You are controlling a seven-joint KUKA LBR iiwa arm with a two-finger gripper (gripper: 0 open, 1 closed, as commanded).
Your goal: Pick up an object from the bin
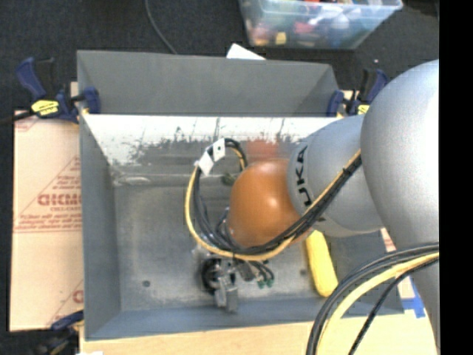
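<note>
Looking down into the grey metal bin. Coming in from the right, the big silver arm, bent down over the middle of the bin. On the wrist, a round glossy orange cover, with yellow and black cables looping out on its left side and tucking back underneath. Below that, the claw, low over the front part of the bin floor, a little left of centre and close to the front wall. Hard to read from up here: dark metal parts bunched together, so cannot tell how far open, nor whether gripping anything at all. Off to the right of the claw, a yellow elongated thing, smooth and rounded at the lower end, rather like a toy banana. Lying flat on the floor near the front right corner, upper end tucked under the arm. Apart from the claw, not touching it, with a stretch of grey floor between the two. Up at the back, just behind the orange cover and against the scuffed white slope of the rear wall, a reddish patch, too blurred to name. Beyond the bin, at the top, a clear plastic box of small colourful pieces on the dark surface.
</note>
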